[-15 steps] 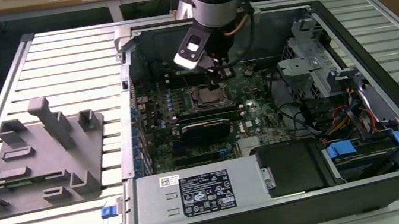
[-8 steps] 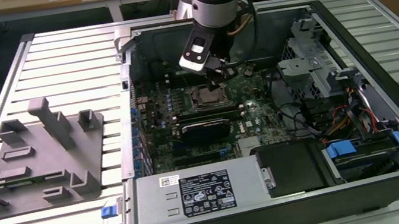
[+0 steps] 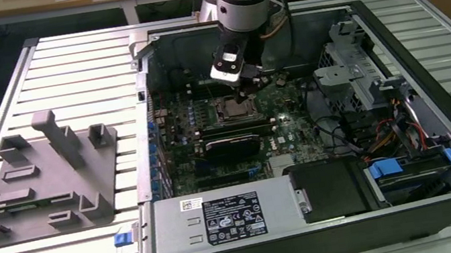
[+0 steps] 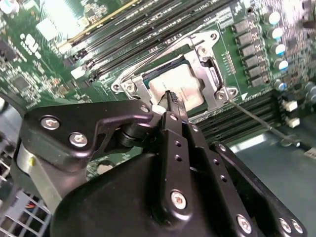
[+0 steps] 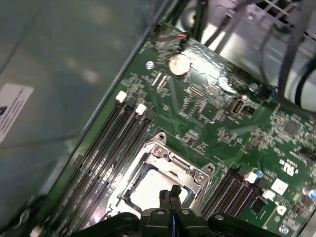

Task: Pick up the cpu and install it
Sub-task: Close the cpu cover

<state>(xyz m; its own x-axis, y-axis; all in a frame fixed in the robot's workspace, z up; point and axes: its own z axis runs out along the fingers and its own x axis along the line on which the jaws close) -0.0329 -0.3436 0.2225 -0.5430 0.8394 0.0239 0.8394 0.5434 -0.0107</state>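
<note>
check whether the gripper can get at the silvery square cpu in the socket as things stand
Probably yes. The silvery square cpu lies bare-topped in the metal socket frame, and the gripper hangs just above it, fingers together, with nothing between. The frame hugs its edges, though.

Matt silvery metal cpu [image 4: 182, 83], black metal claw [image 4: 171, 95]

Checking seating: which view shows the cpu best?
Second wrist view: the cpu lies plain in its socket. The first wrist view has it partly behind the claw; the exterior view shows it far off.
</note>
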